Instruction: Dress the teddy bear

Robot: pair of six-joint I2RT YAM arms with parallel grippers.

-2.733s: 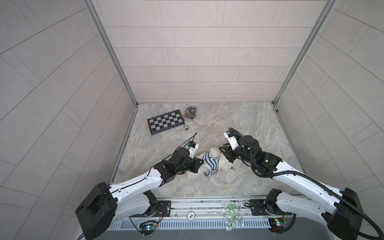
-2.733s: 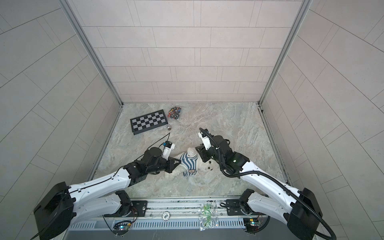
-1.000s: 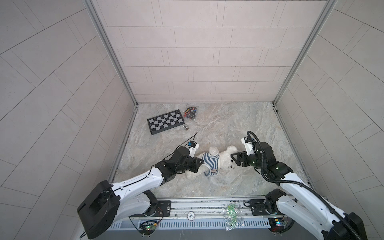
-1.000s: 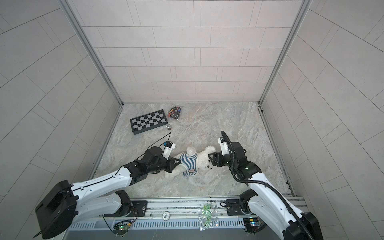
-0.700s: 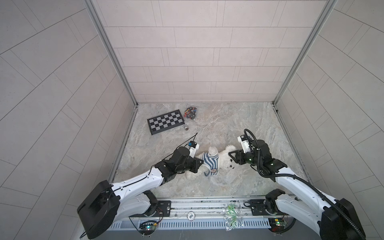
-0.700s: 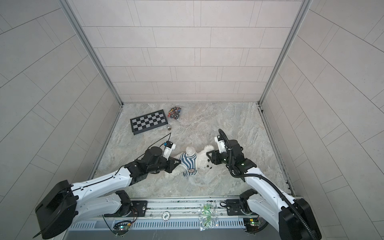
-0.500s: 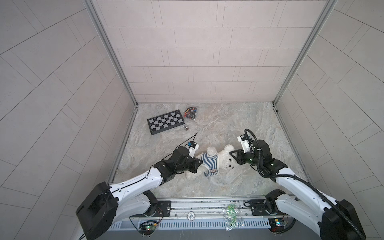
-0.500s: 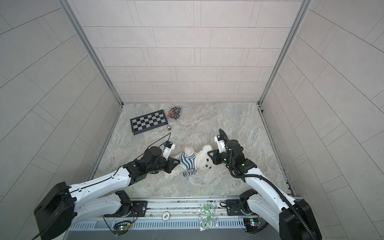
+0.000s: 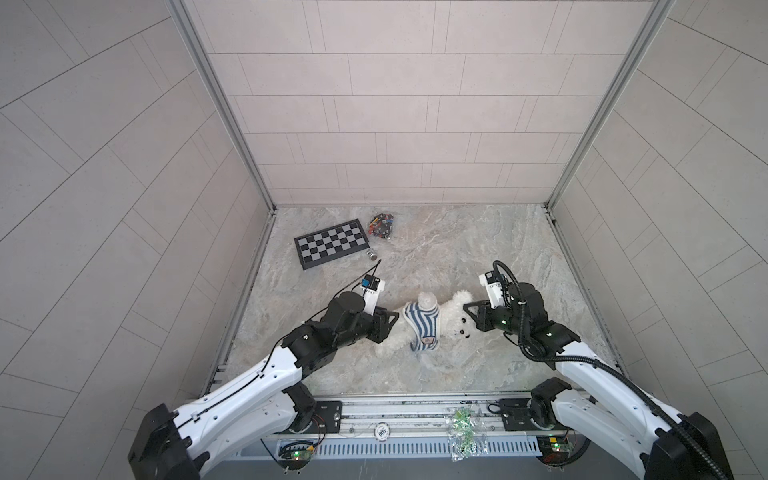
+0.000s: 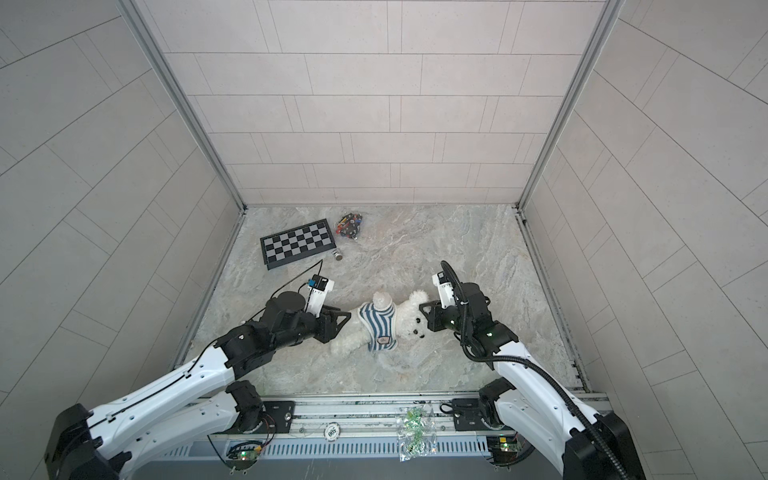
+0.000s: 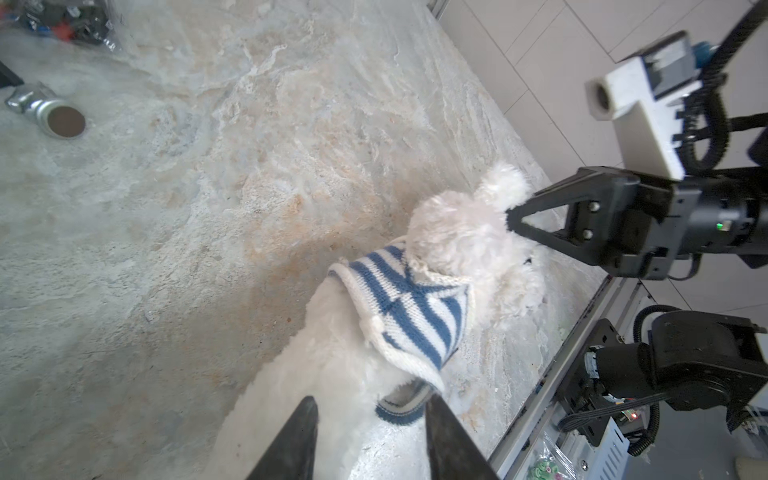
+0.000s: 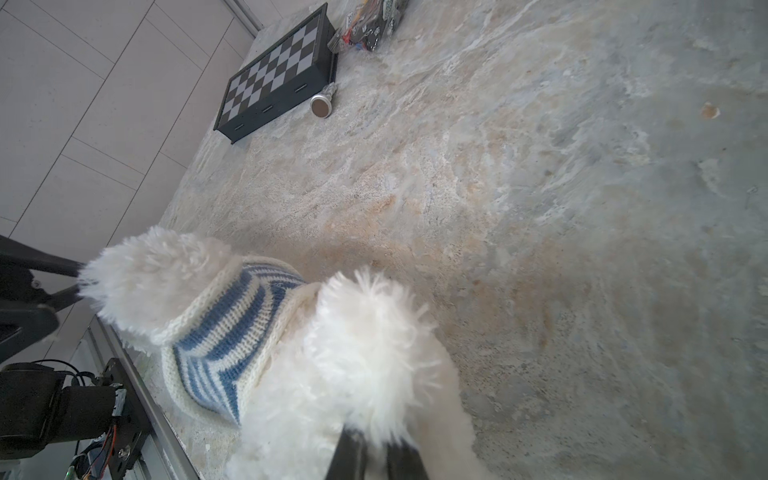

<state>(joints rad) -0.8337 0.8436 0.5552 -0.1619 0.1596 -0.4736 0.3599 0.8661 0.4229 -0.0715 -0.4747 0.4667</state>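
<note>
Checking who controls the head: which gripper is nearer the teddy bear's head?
Right. The right gripper is shut on the teddy bear's head fur near an ear; the left gripper stands open at its legs, beyond the striped shirt.

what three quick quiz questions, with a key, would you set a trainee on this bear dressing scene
1. True or false: the striped shirt lies apart from the teddy bear, not on it.
2. Which gripper is shut on the bear's head? A) left gripper B) right gripper C) neither
3. Fill in: beyond the left gripper, farther from the robot's base, lies a flat black-and-white ______.

Key
1. False: the shirt is around the bear's torso.
2. B: the left gripper's jaws stand open at the bear's lower body.
3. chessboard
</note>
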